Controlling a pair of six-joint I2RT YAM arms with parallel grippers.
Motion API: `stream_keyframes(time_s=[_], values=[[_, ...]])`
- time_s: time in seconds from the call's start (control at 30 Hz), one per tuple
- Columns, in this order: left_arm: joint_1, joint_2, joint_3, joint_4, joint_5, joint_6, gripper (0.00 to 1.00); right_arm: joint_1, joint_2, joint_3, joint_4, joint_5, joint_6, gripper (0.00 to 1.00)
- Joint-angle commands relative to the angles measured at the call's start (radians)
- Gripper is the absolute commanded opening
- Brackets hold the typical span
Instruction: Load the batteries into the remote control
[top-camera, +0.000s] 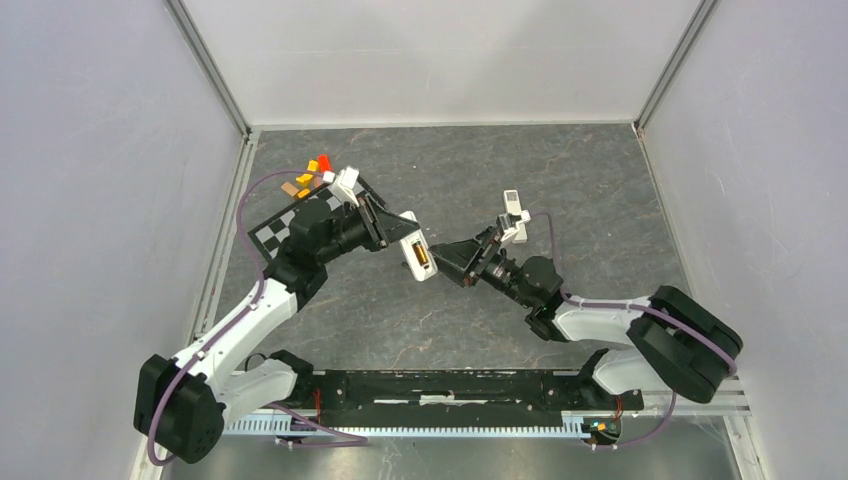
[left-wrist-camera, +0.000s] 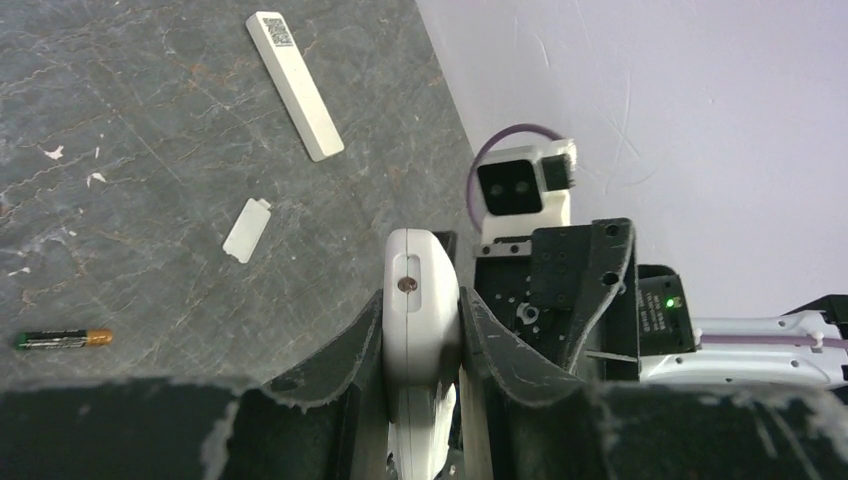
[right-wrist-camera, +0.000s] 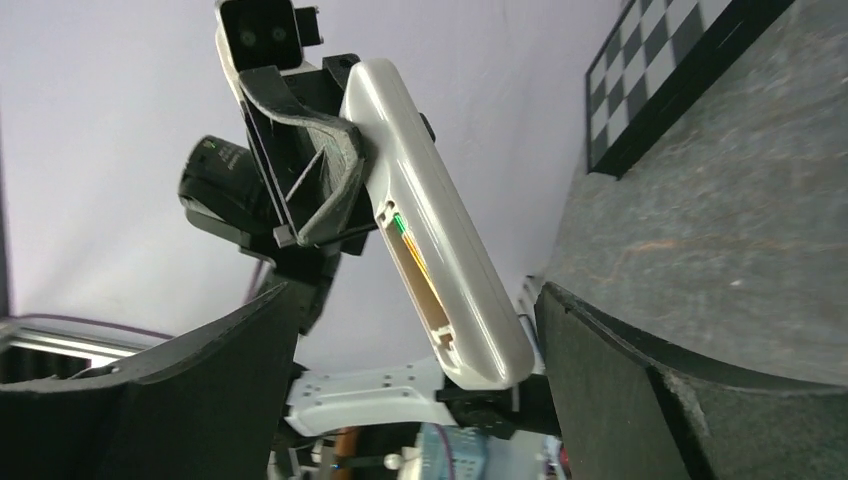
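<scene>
- A slim white plastic remote control (right-wrist-camera: 455, 240) slants across the middle, upper end toward 11 o'clock, lower end toward 6 o'clock.
- The black left gripper (right-wrist-camera: 345, 160) has its jaws clamped on the upper end.
- The back compartment is uncovered, and a thin gold-banded, green-tipped battery (right-wrist-camera: 415, 265) lies lengthwise inside.
- The black right gripper (right-wrist-camera: 418, 295) has its jaws spread wide at 8 and 4 o'clock, with the remote control between them.
- A dark grey mottled bench (right-wrist-camera: 740, 230) fills 3 o'clock, and a black-and-white checkerboard panel (right-wrist-camera: 660, 70) lies at 1 o'clock.

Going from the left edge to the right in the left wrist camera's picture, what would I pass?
Loose battery → small white flat piece → remote control, clamped in the left gripper → right arm's wrist camera.
</scene>
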Motion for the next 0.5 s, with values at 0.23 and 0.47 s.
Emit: stream_keyframes(time_s=[0.23,0.47], values=[[0.023,0.011,0.109,-0.058,0.273,0.198,0.02,-0.043,-0.162,0.127,-0.355,-0.132,-0.651,0.83],[0.023,0.015,0.113,-0.055,0.301,0.206,0.02,-0.04,-0.15,0.188,-0.39,-0.153,-0.743,0.7]])
